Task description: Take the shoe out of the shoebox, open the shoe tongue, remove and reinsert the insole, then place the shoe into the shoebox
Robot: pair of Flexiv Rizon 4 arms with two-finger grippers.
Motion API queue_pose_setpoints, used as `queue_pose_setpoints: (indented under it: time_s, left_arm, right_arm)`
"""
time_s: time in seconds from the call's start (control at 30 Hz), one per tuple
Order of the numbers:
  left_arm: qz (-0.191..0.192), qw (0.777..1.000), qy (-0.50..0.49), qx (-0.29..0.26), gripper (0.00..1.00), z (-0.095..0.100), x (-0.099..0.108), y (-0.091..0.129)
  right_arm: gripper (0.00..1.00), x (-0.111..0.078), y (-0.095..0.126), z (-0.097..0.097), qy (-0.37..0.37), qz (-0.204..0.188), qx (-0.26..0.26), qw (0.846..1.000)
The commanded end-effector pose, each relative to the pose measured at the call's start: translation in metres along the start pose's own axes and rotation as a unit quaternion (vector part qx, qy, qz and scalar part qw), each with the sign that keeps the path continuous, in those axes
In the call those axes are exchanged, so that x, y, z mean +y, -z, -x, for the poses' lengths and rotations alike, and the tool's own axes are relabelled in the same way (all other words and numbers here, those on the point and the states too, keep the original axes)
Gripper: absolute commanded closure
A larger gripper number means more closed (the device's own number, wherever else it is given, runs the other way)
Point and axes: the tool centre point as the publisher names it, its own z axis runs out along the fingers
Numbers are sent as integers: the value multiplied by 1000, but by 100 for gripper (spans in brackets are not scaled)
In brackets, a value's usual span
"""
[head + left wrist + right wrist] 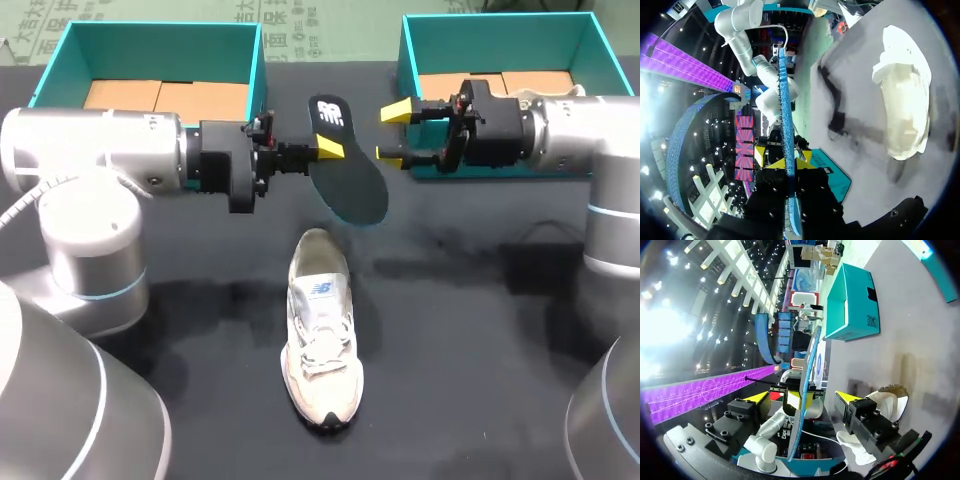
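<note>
With the left hand [325,148], pinching narrow on the dark insole [352,185] from both faces, at one long edge near its printed heel end, and holding it clear of the table [480,350] with the longer toe part sticking out well past the fingertips. Holding the right hand [395,132] spread wide and empty just across from that insole, near it but not touching. Looking from that hand's own wrist, seeing the sheet edge-on ahead of the parted fingers. Working above the pale shoe [320,330], lying upright on its sole below and nearer than both hands, well apart from the two teal shoeboxes [150,40] sitting beyond them. Judging the insole as light, thin and bendy, likely flopping or twisting if gripped only at a tip, so taking it across the width near the heel, flat faces between the pads, without crushing. Judging the shoe as light and soft-sided too, probably sliding when pushed, so best braced at the heel collar while feeding the toe end in first under the tongue.
</note>
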Motion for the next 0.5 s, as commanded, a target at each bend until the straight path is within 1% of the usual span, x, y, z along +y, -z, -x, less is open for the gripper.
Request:
queue_pose_setpoints:
  time_s: [0.03,0.1,0.13,0.17,0.2,0.23,0.5]
  left_arm:
    - [-3,999,45,7,100,3,-1,34]
    - [0,996,90,-3,100,4,0,41]
    - [4,992,123,2,100,4,0,43]
    - [-1,987,161,-1,100,5,2,45]
    - [-14,986,166,-3,100,7,2,48]
    - [-1,992,119,35,100,12,-1,49]
    - [-1,992,119,35,100,12,-1,49]
  right_arm:
    - [0,-11,14,-4,3,4,-3,1000]
    - [0,-13,18,-4,5,4,-1,1000]
    - [0,-13,18,-4,5,4,-1,1000]
    - [0,-13,18,-4,5,4,-1,1000]
    - [0,-13,18,-4,5,4,-1,1000]
    - [0,-13,18,-4,5,4,-1,1000]
    - [0,-13,18,-4,5,4,-1,1000]
